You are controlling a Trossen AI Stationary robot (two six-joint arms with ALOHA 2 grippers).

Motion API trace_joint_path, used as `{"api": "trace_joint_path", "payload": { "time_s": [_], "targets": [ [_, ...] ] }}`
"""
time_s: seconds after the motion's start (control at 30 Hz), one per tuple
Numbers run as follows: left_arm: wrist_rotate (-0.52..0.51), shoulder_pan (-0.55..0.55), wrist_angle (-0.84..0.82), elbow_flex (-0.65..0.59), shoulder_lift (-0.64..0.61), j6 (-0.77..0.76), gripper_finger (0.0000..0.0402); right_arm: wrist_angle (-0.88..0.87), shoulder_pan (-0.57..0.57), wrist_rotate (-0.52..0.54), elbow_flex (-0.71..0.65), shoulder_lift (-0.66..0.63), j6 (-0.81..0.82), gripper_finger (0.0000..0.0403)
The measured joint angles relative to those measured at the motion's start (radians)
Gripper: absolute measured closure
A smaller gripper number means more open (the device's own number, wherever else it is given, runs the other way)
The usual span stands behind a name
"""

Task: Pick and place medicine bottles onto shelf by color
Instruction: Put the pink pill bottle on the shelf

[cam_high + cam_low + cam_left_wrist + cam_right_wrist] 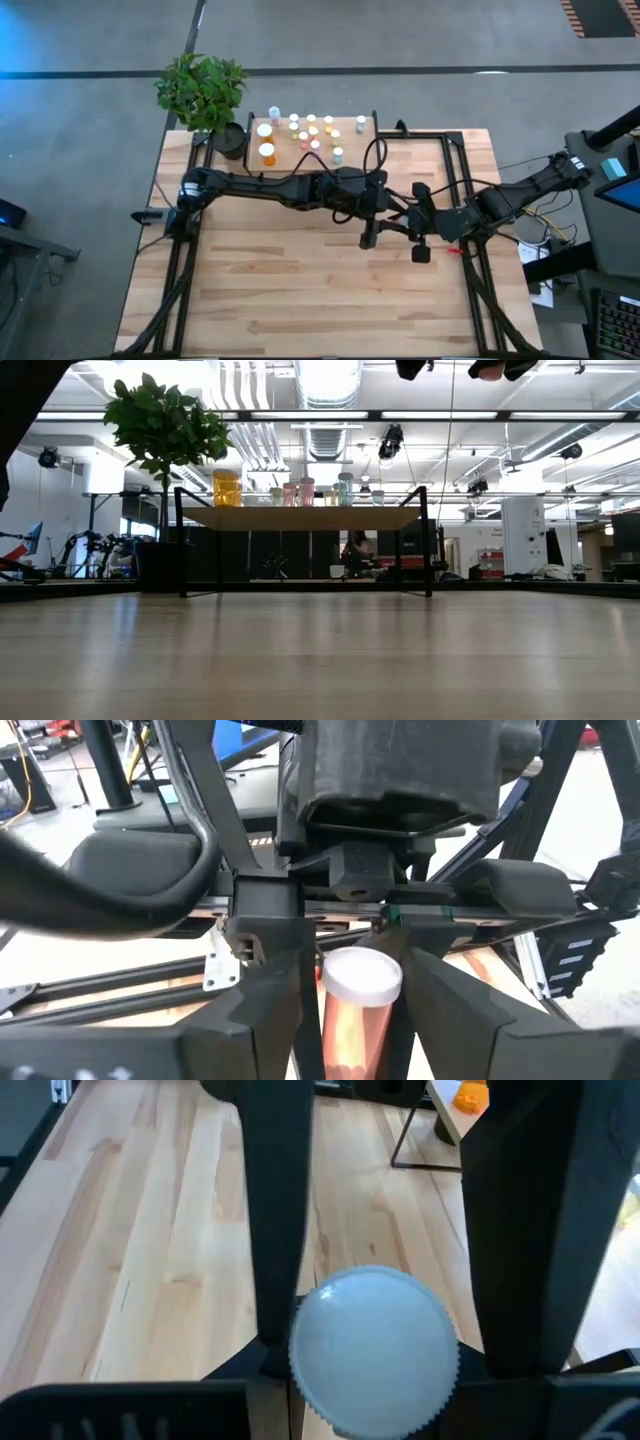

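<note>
A small orange medicine bottle (352, 1025) with a white cap (360, 975) hangs above the middle of the table, where my two grippers meet. My left gripper (355, 1020) reaches in from the table's left (392, 212) and is opening around the bottle. My right gripper (385, 1200) comes from the right (408, 222), shut on it, with the cap (375, 1350) facing its wrist. The shelf (345, 142) stands at the far edge on thin black legs and carries several bottles, among them two larger orange ones (266, 152). My left gripper has the bottle's orange body (335, 1020) between its two opening fingers, just behind the cap. The fingers come about level from the table's left and lie along the bottle, whose cap points away toward the right gripper. The bottle is lifted clear of the table. My right gripper has the white cap's ribbed rim (300, 1330) between its two fingers (280, 1230), one on each side. The fingers come from the table's right, slanting down, along the bottle. The cap hides the bottle's body in this view.
A potted plant (200, 88) stands at the far left corner beside the shelf. Black frame rails (465, 190) run along the table's left and right sides. In the low view the shelf (300, 517) shows with bottles (227, 488) on top, above the bare wooden tabletop (320, 660).
</note>
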Motion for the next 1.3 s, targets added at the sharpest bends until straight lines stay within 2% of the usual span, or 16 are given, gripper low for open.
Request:
{"api": "trace_joint_path", "payload": {
  "time_s": [0.13,0.27,0.8,0.97,1.17,1.3],
  "targets": [
    [-0.011,0.001,-0.006,-0.002,-0.003,0.001,0.0221,-0.003,-0.022,0.001,0.012,0.005,0.017,0.0312],
    [-0.079,0.000,-0.028,-0.002,-0.004,0.006,0.0220,-0.002,-0.038,0.002,0.013,0.006,0.030,0.0312],
    [-0.105,0.000,-0.026,-0.004,-0.004,0.004,0.0287,-0.005,-0.066,-0.011,0.013,0.005,0.049,0.0312],
    [-0.114,0.005,-0.016,-0.004,-0.004,0.011,0.0293,-0.022,-0.065,0.092,0.013,0.005,0.045,0.0301],
    [-0.242,0.010,-0.001,-0.004,-0.006,-0.003,0.0294,-0.031,-0.066,0.250,0.013,0.004,0.037,0.0254],
    [-0.259,0.028,0.001,0.002,-0.013,-0.004,0.0294,-0.035,-0.066,0.322,0.015,0.002,0.032,0.0221]
  ]
}}
